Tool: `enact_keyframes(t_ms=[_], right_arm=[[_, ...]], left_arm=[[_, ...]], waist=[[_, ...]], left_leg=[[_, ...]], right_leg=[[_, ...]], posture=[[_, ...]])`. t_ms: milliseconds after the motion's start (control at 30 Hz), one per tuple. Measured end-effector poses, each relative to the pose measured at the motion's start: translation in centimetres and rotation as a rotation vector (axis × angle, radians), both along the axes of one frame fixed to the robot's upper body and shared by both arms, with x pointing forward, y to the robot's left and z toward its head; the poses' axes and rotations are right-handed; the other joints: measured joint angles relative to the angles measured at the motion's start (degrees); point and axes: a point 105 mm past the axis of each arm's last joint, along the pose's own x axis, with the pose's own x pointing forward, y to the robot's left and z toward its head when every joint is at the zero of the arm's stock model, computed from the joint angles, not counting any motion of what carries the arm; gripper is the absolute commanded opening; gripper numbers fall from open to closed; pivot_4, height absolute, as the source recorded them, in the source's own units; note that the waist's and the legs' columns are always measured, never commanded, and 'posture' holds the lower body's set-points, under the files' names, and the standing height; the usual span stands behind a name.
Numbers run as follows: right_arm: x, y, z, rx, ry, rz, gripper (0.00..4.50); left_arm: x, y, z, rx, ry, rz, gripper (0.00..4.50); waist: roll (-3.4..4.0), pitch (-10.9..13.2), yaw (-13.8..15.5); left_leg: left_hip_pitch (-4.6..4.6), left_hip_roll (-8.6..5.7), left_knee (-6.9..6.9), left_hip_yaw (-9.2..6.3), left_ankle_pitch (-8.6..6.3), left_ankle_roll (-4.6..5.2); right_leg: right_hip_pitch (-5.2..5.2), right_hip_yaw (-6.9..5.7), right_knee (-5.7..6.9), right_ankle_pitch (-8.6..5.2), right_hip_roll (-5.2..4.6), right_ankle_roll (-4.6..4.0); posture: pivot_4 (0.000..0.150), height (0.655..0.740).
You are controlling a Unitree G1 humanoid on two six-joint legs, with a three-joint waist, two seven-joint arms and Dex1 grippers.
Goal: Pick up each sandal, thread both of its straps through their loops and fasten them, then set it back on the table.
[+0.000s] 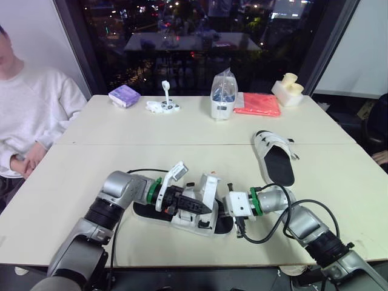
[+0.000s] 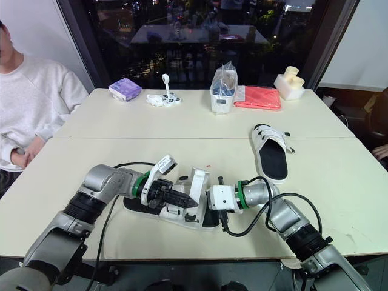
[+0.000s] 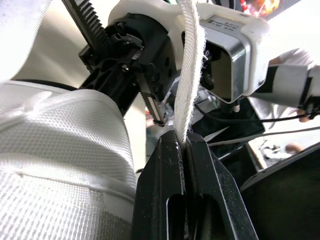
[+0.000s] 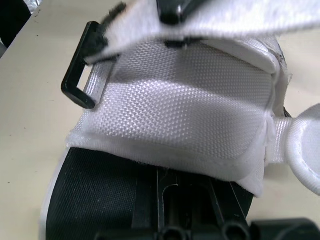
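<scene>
A white sandal with a black sole (image 1: pixel 182 219) lies near the table's front edge between my two arms. My left gripper (image 1: pixel 203 208) is over its upper, shut on the end of a white strap (image 3: pixel 190 75), which stands up from between the fingertips (image 3: pixel 165 165). A raised white strap (image 1: pixel 209 185) stands beside it. My right gripper (image 1: pixel 227 203) presses against the sandal's right end. The right wrist view has the woven white upper (image 4: pixel 175 125) and a black loop (image 4: pixel 80 82) close up. A second sandal (image 1: pixel 276 156) lies to the right, further back, untouched.
A person in a white sweater (image 1: pixel 30 109) sits at the table's left side. Along the far edge stand a purple pack (image 1: pixel 124 95), a small white object (image 1: pixel 162 106), a bagged container (image 1: pixel 223 96), a red cloth (image 1: pixel 259 104) and a cream block (image 1: pixel 288 91). A black cable (image 1: pixel 273 227) loops by my right arm.
</scene>
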Motion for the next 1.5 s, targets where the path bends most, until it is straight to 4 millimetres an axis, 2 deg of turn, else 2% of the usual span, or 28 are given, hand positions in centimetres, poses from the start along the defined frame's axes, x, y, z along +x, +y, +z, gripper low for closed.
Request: enact_keyframes(t_ms=[333, 667, 967, 1500], right_arm=[[0.1, 0.0, 0.0, -0.002, -0.005, -0.004, 0.0], [0.1, -0.2, 0.0, -0.005, -0.006, -0.01, 0.0], [0.1, -0.1, 0.0, -0.005, -0.006, -0.009, 0.0], [0.1, -0.3, -0.2, -0.013, -0.007, -0.015, 0.0]], left_arm=[[-0.3, 0.1, -0.2, 0.009, -0.05, -0.013, 0.06], [0.5, -0.5, -0.8, 0.008, -0.087, 0.054, 0.06], [-0.2, -0.4, -1.0, 0.001, -0.12, 0.046, 0.06], [0.0, -0.8, -2.4, -0.016, -0.457, 0.074, 0.06]], waist=[[0.0, 0.0, 0.0], [0.0, 0.0, 0.2], [0.0, 0.0, 0.1], [0.03, 0.0, 0.6]], left_leg=[[0.0, 0.0, 0.0, 0.0, 0.0, -0.02], [0.06, -0.01, 0.0, -0.02, -0.01, -0.03], [0.07, -0.01, 0.0, -0.02, -0.02, -0.04], [0.4, -0.01, -0.06, -0.06, -0.15, -0.19]], right_leg=[[0.01, 0.0, -0.01, 0.0, 0.0, 0.0], [0.09, -0.01, -0.02, 0.0, -0.07, 0.0], [0.09, 0.0, -0.03, 0.0, -0.11, 0.0], [0.16, 0.0, -0.14, 0.01, -0.24, -0.01]], posture=[[0.15, 0.74], [0.15, 0.74], [0.15, 0.74], [0.15, 0.74]])
